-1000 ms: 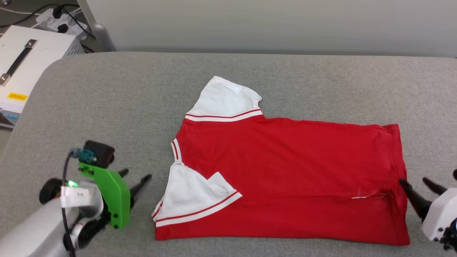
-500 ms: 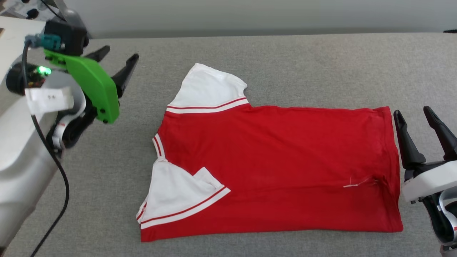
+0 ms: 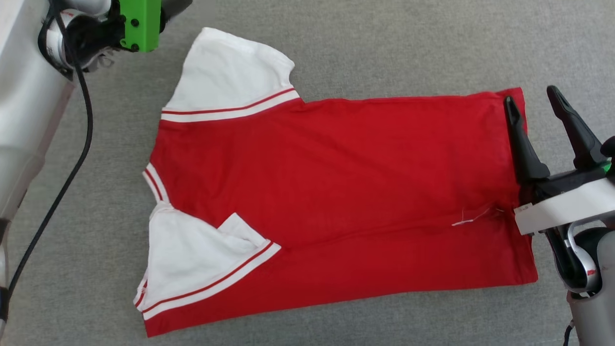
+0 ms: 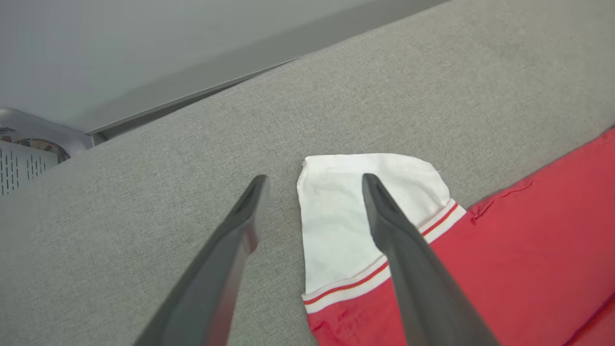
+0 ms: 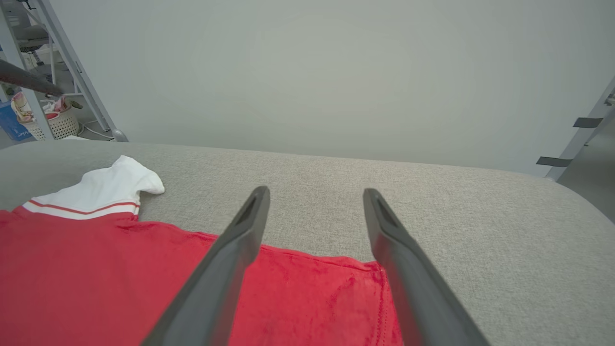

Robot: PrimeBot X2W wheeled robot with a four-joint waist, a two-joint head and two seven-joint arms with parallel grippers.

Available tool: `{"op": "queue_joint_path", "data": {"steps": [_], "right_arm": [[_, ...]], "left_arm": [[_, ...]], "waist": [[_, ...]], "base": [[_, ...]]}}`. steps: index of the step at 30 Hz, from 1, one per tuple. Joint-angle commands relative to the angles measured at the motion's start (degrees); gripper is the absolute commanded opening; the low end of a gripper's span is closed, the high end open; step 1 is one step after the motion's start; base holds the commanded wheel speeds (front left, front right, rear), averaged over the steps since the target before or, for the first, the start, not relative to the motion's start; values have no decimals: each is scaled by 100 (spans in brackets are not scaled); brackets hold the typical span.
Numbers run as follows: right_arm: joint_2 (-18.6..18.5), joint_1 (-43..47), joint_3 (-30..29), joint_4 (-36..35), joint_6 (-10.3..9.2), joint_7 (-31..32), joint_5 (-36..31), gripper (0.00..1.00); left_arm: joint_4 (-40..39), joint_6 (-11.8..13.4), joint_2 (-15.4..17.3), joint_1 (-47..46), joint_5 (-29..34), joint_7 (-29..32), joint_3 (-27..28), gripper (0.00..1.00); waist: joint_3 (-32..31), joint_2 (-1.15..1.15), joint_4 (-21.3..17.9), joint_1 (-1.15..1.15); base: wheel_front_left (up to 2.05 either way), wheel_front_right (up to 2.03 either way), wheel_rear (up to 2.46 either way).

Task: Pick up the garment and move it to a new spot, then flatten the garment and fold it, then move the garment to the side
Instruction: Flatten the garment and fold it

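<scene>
The shirt (image 3: 336,192) lies flat on the grey padded top (image 3: 408,43), collar toward the left edge and hem toward the right. Its near sleeve (image 3: 192,259) is folded in over the red body and its far sleeve (image 3: 230,72) is spread toward the far edge. The left gripper (image 4: 313,179) is spread wide and empty at the far sleeve's outer end, one finger over white cloth and one over bare padding. The right gripper (image 3: 530,96), equally wide and empty, straddles the hem's far corner, one finger over red cloth and one over padding.
</scene>
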Motion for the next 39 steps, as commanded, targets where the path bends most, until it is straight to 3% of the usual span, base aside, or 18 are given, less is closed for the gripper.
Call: {"op": "queue_joint_path", "data": {"steps": [1, 15, 16, 17, 25, 29, 33, 39], "right_arm": [[14, -157, 38, -22, -5, -54, -20, 100], [-112, -504, 216, 173, -5, -225, 79, 100], [-126, -509, 182, 202, -5, -237, 95, 100], [-131, -515, 161, 221, -5, -247, 108, 100], [-303, -739, -136, 307, -5, -205, 179, 100], [-696, -1100, -190, 484, -5, 124, 409, 100], [-1189, -1563, -124, 770, -5, 727, 722, 100], [-1867, -2065, 495, 1297, -5, 2423, 1477, 100]], "left_arm": [[109, -37, -34, -170, -17, 161, -83, 100], [1083, -102, -5, -191, 66, 893, -716, 100], [1080, -105, 8, -150, 54, 903, -765, 45], [1082, -107, 18, -113, 29, 905, -792, 0], [797, -111, 79, 1, -136, 322, -901, 0], [491, -111, 185, 65, -84, -141, -1053, 0], [189, -111, 227, 217, -35, -637, -1213, 0], [-169, -111, 186, 461, -42, -1199, -1359, 0]], "waist": [[609, 0, -490, 0], [989, 0, -779, 0], [971, 0, -762, 0], [951, 0, -752, 0], [596, 0, -514, 0], [329, 0, -364, 0], [91, 0, -164, 0], [-102, 0, 94, 0]], "base": [[0, 0, 0], [0, 0, 0], [0, 0, 0], [0, 0, 0], [0, 0, 0], [0, 0, 0], [0, 0, 0], [0, 0, 0]]}}
